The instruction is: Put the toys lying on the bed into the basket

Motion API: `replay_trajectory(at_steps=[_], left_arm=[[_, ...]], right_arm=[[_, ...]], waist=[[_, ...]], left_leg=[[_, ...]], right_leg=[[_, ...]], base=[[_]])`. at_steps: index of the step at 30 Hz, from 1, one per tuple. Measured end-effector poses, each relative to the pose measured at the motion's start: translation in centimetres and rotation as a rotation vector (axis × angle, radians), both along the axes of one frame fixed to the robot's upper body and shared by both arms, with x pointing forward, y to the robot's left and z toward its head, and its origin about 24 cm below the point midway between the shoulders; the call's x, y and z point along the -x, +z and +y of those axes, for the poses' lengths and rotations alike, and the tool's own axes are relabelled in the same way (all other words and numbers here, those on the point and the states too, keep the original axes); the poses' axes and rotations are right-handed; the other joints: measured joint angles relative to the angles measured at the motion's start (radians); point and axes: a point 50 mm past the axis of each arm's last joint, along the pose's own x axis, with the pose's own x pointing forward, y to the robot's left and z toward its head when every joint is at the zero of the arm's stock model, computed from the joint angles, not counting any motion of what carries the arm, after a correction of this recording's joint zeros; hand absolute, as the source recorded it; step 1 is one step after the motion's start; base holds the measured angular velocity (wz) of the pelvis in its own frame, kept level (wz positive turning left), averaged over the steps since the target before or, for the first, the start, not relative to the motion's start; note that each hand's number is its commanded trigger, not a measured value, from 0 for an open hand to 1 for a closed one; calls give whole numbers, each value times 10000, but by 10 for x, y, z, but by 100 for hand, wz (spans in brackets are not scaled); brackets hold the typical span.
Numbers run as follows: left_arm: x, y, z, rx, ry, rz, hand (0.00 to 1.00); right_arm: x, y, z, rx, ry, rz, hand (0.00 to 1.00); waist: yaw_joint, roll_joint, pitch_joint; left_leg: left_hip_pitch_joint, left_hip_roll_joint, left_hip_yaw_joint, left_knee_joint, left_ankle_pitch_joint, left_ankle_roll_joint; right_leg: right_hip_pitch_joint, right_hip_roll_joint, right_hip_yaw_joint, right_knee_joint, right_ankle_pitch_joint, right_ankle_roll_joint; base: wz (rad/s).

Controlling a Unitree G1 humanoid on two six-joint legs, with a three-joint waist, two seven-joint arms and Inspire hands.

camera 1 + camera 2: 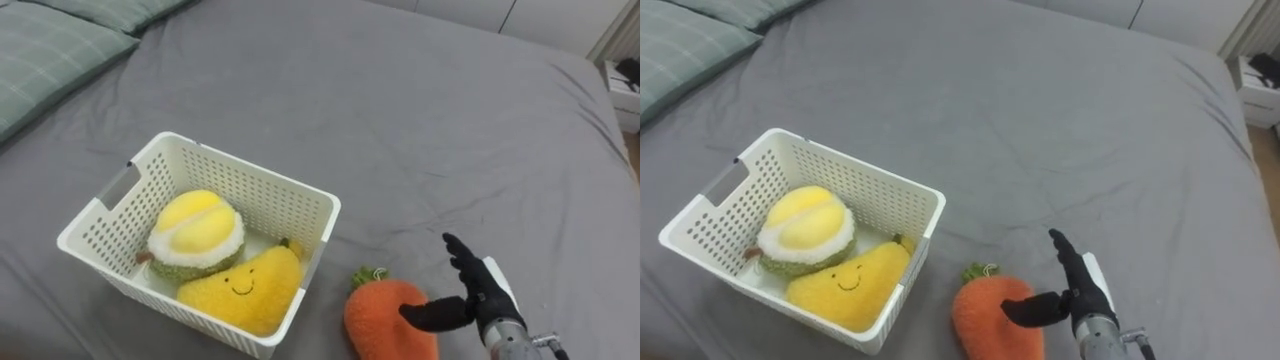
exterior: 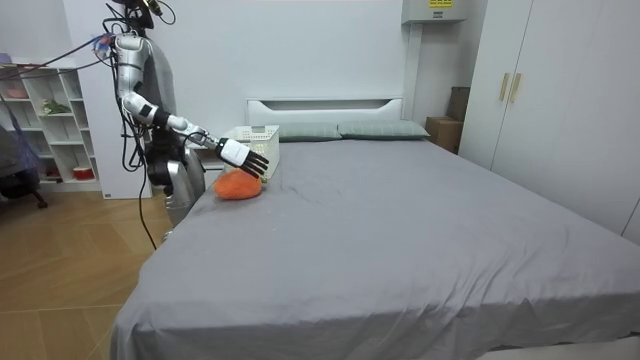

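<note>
An orange plush carrot (image 1: 388,320) (image 1: 996,318) (image 2: 237,185) with a green top lies on the grey bed just right of a white slatted basket (image 1: 285,205) (image 1: 900,195) (image 2: 255,140). Inside the basket sit a yellow-and-green plush durian (image 1: 197,232) (image 1: 805,228) and a smiling yellow plush (image 1: 243,287) (image 1: 848,283). My right hand (image 1: 475,295) (image 1: 1072,295) (image 2: 246,157) is open beside the carrot's right side, thumb reaching over the carrot, fingers straight and pointing away across the bed.
Green pillows (image 1: 55,40) (image 1: 685,45) lie at the head of the bed, up left of the basket. The wide grey sheet (image 1: 420,120) stretches beyond. In the room view I stand at the bedside near the headboard, with white shelves (image 2: 45,130) behind.
</note>
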Motion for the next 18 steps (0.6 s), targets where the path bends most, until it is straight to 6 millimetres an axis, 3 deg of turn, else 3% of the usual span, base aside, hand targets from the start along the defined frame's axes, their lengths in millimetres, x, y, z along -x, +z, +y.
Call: replay_trajectory(at_steps=[18], left_arm=[[7, 1, 1, -148, 119, 103, 0]], right_arm=[[10, -13, -1, 344, 534, 933, 0]], waist=[[86, 39, -42]], left_leg=[[-24, -2, -27, 15, 0, 0]], right_leg=[[26, 38, -5, 4, 1, -1]], base=[[0]])
